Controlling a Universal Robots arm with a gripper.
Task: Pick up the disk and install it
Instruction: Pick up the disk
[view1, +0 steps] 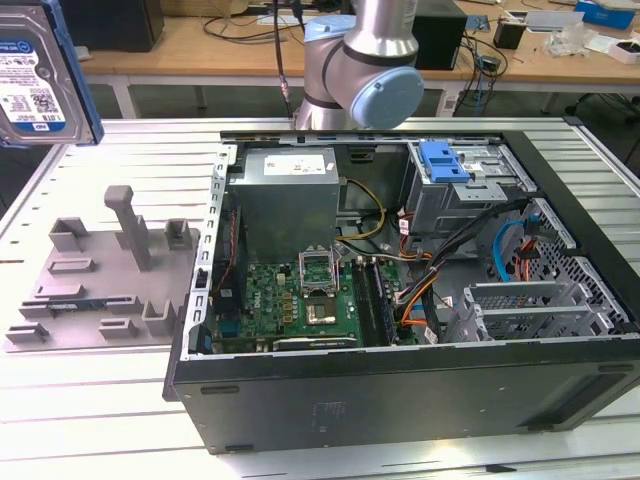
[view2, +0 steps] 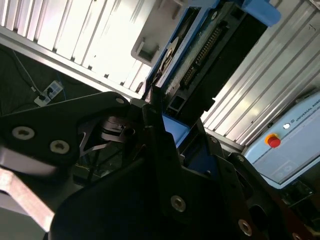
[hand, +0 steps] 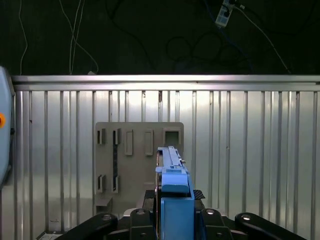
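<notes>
Transit, I judge: your jaws clamp the silver-grey hard drive (view1: 38, 75) (hand: 172, 175) in its bright blue carrier frame, high above the grey slotted fixture plate (view1: 95, 290) by the table's edge at the exterior view's left. Keep it square, clearing the black computer case (view1: 400, 405) wall.
</notes>
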